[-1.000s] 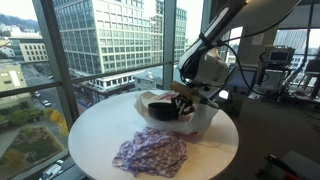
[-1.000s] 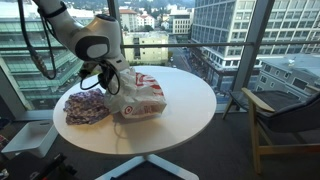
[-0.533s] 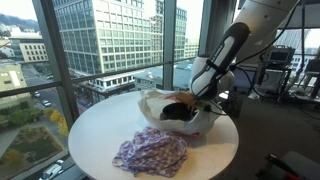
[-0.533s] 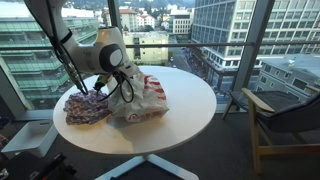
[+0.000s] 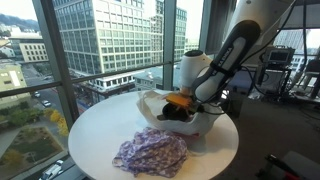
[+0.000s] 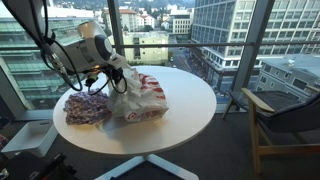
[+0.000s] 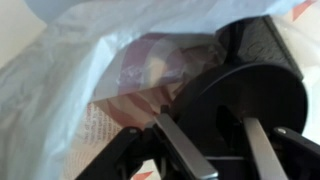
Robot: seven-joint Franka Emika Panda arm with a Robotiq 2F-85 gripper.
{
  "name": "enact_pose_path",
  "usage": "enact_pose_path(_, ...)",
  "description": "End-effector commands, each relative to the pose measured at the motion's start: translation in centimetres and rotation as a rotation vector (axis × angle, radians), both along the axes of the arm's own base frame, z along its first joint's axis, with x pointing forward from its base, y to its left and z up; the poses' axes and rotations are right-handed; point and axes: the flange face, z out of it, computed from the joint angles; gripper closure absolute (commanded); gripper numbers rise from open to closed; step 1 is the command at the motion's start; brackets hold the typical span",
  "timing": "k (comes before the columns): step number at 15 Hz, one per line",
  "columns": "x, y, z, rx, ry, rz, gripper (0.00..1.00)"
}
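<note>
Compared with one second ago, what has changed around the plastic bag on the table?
The arm has swung round. The gripper has tilted and sunk slightly at the mouth of the plastic bag, and its jaws have parted. The bag, the patterned cloth and the round table stayed in place.

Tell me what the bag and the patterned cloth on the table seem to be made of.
Bag: thin plastic film, white with red print, slightly glossy; it crumples sharply and looks translucent in the wrist view.
Patterned cloth: soft fabric, matte, purple-and-white print; it lies in loose rumpled folds. Fibre unclear.
</note>
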Motion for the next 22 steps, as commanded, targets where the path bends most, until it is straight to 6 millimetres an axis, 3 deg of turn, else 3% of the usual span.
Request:
enact_pose_path(1,-2.0,4.9,4.1,-0.006,-0.055,0.113,0.15)
enact_pose_path(3,-3.8,8.0,5.7,0.032,-0.072,0.238,0.02)
enact_pose_path(5,-5.5,10.7,6.2,0.061,-0.063,0.350,0.00)
enact_pose_path(7,-7.1,13.4,5.4,0.067,-0.032,0.457,0.00)
enact_pose_path(8,-7.9,14.6,4.9,0.076,-0.009,0.508,0.00)
enact_pose_path(12,-9.7,18.1,-1.1,0.171,0.149,0.567,0.00)
enact_pose_path(16,-7.9,17.7,-4.8,0.069,0.183,0.585,0.00)
enact_pose_path(22,-4.7,18.0,-7.0,-0.077,0.192,0.623,0.00)
